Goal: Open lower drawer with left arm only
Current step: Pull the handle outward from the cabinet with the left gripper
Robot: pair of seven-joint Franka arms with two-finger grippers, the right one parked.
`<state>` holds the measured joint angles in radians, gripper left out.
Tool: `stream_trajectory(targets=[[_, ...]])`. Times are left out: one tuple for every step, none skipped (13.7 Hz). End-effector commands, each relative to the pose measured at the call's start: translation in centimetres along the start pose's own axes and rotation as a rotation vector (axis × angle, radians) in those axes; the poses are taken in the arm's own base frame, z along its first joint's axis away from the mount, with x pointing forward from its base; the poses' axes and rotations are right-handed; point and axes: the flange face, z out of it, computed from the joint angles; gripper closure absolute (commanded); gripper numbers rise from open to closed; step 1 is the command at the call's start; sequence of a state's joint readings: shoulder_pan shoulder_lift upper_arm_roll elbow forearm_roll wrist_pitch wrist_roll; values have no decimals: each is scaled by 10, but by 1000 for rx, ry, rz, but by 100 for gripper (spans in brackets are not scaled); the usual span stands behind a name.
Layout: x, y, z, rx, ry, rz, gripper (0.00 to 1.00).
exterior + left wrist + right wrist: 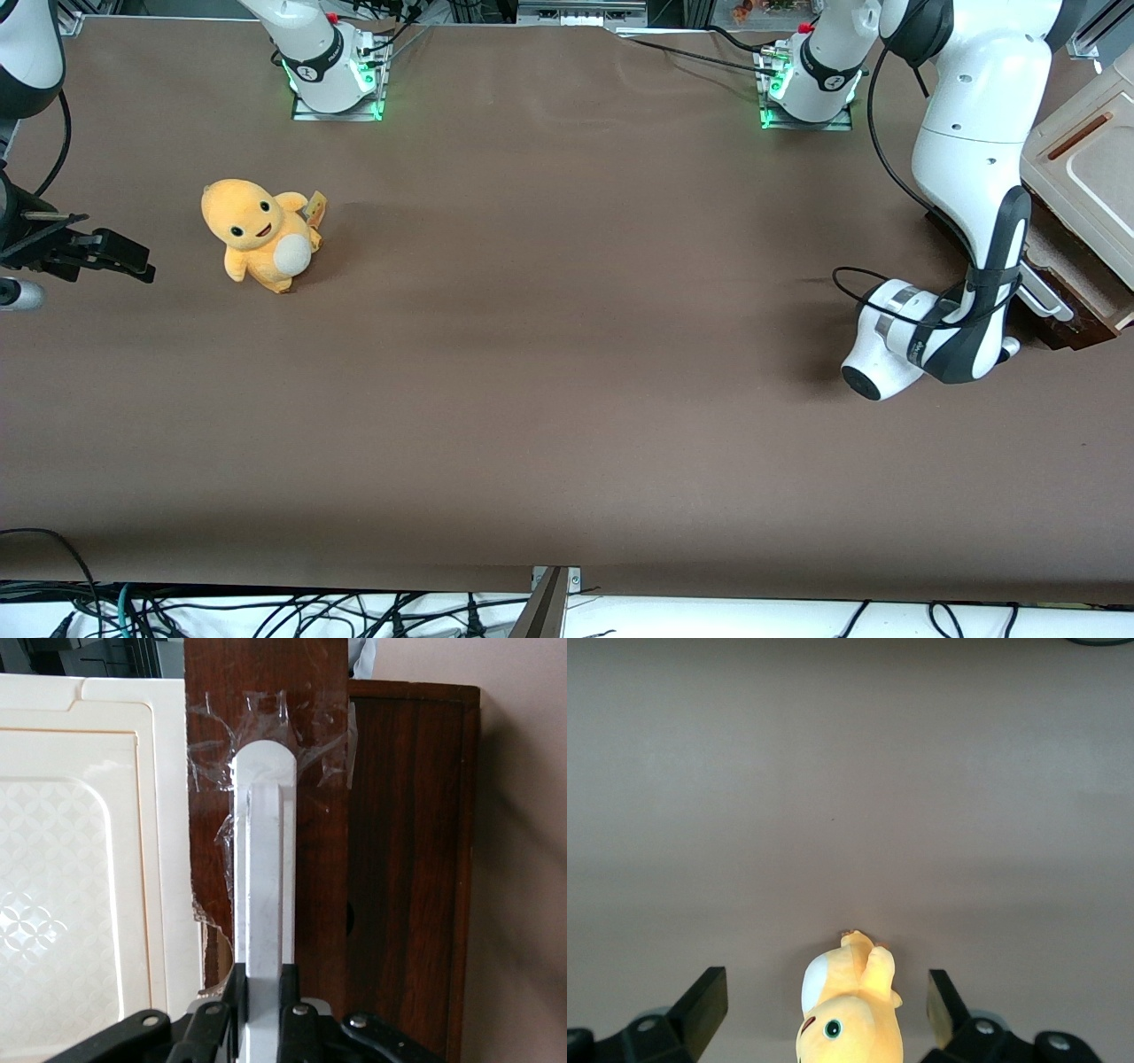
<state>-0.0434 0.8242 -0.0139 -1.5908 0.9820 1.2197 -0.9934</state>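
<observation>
Wrist view, black pincer [263, 1005] clamping smooth white bar handle [263, 868], glossy dark-wood lower drawer [407, 859]

A cabinet [1085, 168] stands on the bench [549, 399] at the working arm's end, and the lower drawer [1063, 292] sits in it under a panel [80, 859], its bar handle [263, 868] running along the drawer front. The left arm [970, 177] reaches down in front of the drawer, and its pincer [263, 1010] sits at the handle with one finger on each side of the bar, touching it. A plush toy [257, 232] sits on the bench well apart, toward the parked arm's end.
</observation>
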Motion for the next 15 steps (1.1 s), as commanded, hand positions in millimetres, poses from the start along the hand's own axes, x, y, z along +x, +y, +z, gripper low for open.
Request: stream_trajectory(targets=[[6,-4,-12,18,24,-16,94],[5,-3,-12,20,22,-14,94],[5,-3,-12,20,22,-13,93],[6,-3,-11,20,22,-14,87],[5,-2,-11,22,20,-11,66],[5,-2,-10,27,19,1,18],[6,-4,-10,25,17,34,0],[6,-4,-11,25,20,62,0],[6,-4,-10,25,18,65,0],[7,-6,-11,23,18,61,0],[6,-8,-12,20,14,63,0],[6,-12,-14,8,8,63,0],[5,-16,-20,-9,12,82,0],[-1,-20,-33,-32,32,113,0],[-1,-34,-49,-71,45,112,0]])
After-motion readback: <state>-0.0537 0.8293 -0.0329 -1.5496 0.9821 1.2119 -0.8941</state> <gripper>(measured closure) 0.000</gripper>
